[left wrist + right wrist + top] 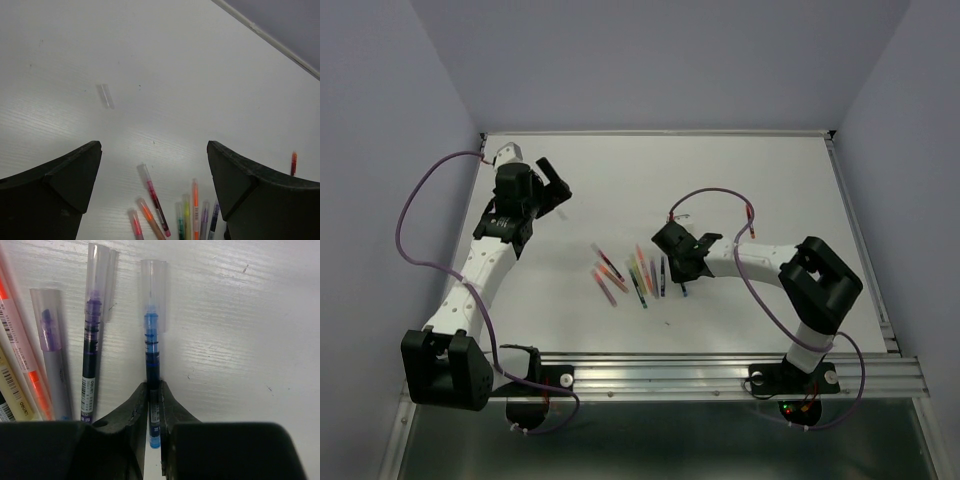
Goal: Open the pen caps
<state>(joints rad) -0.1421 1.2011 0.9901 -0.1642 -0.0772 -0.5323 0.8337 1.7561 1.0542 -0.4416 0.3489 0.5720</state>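
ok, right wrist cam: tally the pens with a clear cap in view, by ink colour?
Blue pen: 1
Dark purple pen: 1
Lilac pen: 1
Total: 3
The orange pen and yellow pen at the left edge are cut off, so not counted.

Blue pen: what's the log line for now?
right gripper shut on blue pen | cap on | left gripper open, empty

Barcodes with tiny print run along the slim yellow plastic pen (17, 399), the orange plastic pen (19, 347) and the clear-barrelled purple-ink pen (88, 377); only the brand name Deli is legible.
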